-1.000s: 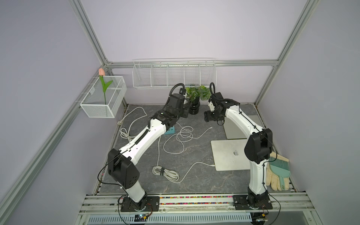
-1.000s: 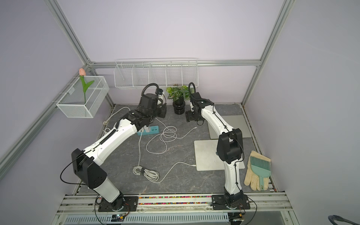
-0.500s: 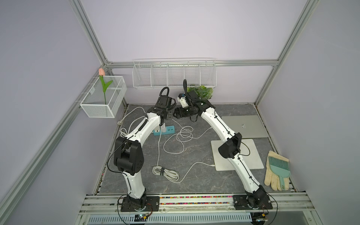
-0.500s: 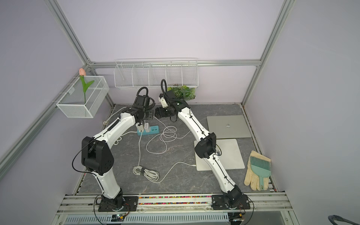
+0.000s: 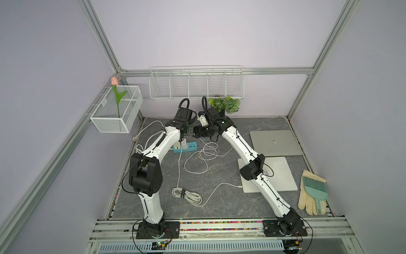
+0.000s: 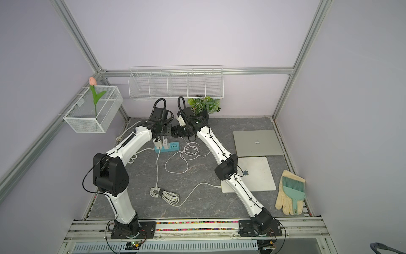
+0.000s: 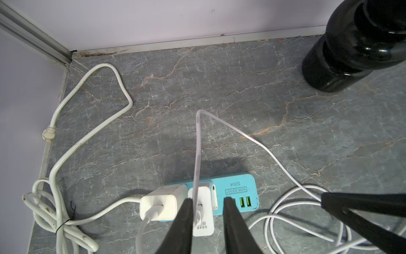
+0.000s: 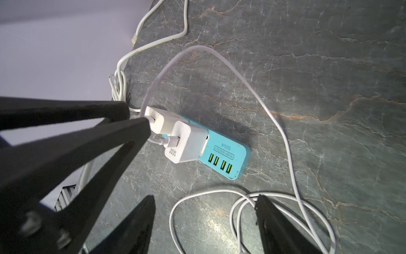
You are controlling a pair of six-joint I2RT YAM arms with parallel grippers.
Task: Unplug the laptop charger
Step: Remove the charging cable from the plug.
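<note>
A blue power strip (image 7: 239, 189) (image 5: 190, 147) lies near the back left of the table with two white blocks plugged in side by side. The laptop charger (image 7: 203, 216) (image 8: 186, 143) is the block marked 69W. Its thin cable (image 7: 259, 145) loops away to a coil. My left gripper (image 7: 208, 199) points down over this charger. Both fingers are still well above it, touching nothing, and the jaws are part open. My right gripper (image 8: 204, 198) (image 5: 196, 133) hovers wide open above the strip, beside the left gripper, holding nothing.
The other white block (image 7: 159, 204) sits right against the charger. A black plant pot (image 7: 351, 55) stands behind the strip. Two shut laptops (image 5: 275, 143) (image 5: 281, 176) lie at the right. A tied cable bundle (image 5: 186, 195) lies mid-table, and a glove with a brush (image 5: 312, 193) at the far right.
Both wrists have swung left from beside the plant pot to over the power strip. The left jaws have come down toward the charger and narrowed.
</note>
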